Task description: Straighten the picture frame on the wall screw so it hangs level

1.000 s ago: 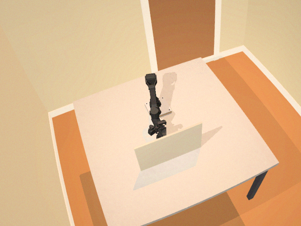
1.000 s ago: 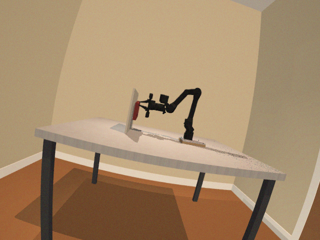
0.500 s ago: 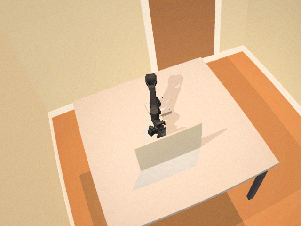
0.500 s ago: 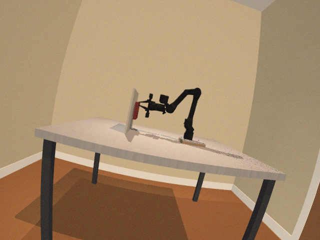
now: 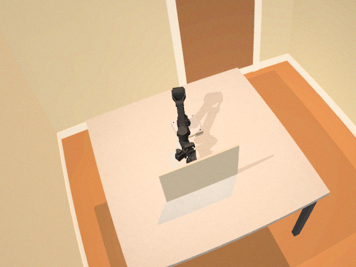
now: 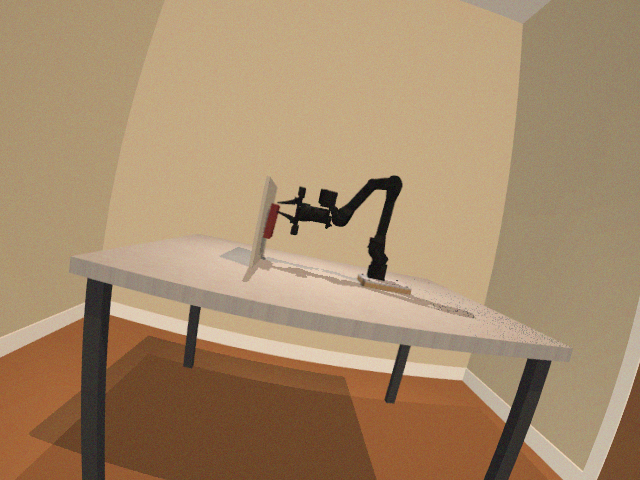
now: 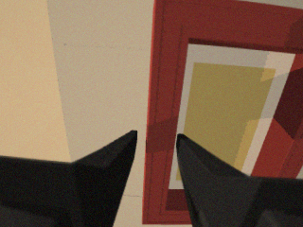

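The red picture frame (image 6: 271,222) (image 7: 166,95) hangs on the front of the upright wall panel (image 5: 201,173) (image 6: 261,217) (image 7: 101,95). The exterior view shows it nearly edge-on; the panel hides it in the top view. In the wrist view its left side bar leans slightly, top to the right, and its top edge drops a little to the right. How far it is off level I cannot tell. My gripper (image 6: 278,207) (image 7: 156,137) is open, its fingertips on either side of the left side bar, with a narrow gap outside the bar. The screw and notched strip are hidden.
The panel stands on the pale table (image 5: 138,138) (image 6: 320,304). The arm's base plate (image 6: 385,285) sits on the table behind the gripper. Inside the frame is a white mat (image 7: 222,54) around an olive picture (image 7: 218,104). Arm shadows fall across the frame.
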Tool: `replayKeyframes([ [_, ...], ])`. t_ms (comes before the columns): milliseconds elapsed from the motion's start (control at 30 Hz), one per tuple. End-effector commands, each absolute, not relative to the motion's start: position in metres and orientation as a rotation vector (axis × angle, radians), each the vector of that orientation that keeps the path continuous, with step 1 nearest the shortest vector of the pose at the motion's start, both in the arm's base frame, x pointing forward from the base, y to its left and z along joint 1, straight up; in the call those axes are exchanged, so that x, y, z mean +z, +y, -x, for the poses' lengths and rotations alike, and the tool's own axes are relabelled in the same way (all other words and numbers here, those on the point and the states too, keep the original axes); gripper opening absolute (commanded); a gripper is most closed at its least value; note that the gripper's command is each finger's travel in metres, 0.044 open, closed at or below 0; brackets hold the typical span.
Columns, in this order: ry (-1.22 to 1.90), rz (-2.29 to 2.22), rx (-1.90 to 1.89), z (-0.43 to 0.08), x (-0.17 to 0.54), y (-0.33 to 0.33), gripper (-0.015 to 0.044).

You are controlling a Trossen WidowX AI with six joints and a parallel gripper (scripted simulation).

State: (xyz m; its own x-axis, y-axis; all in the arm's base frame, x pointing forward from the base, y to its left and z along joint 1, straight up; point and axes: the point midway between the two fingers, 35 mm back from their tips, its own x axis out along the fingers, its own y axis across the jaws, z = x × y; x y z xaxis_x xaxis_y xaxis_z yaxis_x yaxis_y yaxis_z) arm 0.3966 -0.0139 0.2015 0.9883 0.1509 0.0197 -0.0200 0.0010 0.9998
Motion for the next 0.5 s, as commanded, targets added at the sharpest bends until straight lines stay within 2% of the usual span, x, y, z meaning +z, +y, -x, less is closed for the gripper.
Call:
replayKeyframes([
  [0,0.104,-1.562,0.134,-0.397,0.201,-0.014,0.0236],
  [33,0.104,-1.562,0.134,-0.397,0.201,-0.014,0.0260],
  [200,0.103,-1.552,0.134,-0.390,0.203,-0.016,0.0260],
  [467,0.098,-1.431,0.141,-0.312,0.200,-0.029,0.0260],
])
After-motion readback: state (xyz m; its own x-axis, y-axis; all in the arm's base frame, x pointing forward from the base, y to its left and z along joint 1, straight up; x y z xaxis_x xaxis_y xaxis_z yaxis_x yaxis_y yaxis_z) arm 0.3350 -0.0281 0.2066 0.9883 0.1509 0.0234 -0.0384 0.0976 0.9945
